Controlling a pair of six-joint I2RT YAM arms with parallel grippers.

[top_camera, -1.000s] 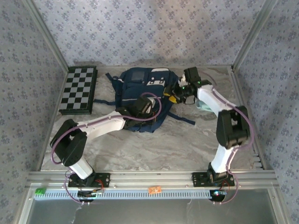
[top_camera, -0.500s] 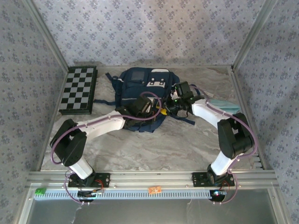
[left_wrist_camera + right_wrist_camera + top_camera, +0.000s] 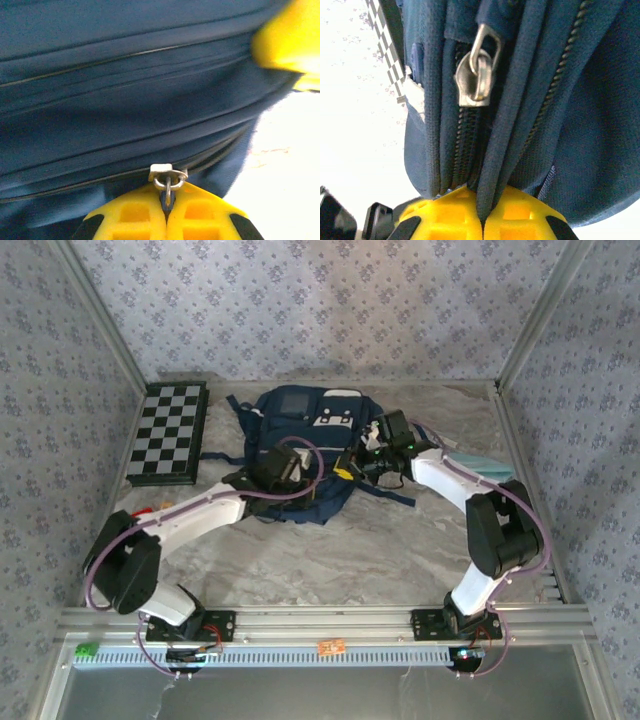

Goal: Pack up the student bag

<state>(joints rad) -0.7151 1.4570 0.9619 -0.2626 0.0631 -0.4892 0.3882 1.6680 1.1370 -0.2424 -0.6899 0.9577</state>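
Student bag [image 3: 300, 426] navy fabric, white patches, lying flat

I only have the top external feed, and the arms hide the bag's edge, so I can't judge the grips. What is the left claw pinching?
Observer: The left claw is shut on a small metal zipper pull of the student bag.
Operator: And the right claw?
Observer: The right claw is shut on a ridge of the bag's blue fabric beside a zipper track, not on a pull.
Operator: Any slider nearby?
Observer: A silver slider hangs free above its fingertips, untouched.
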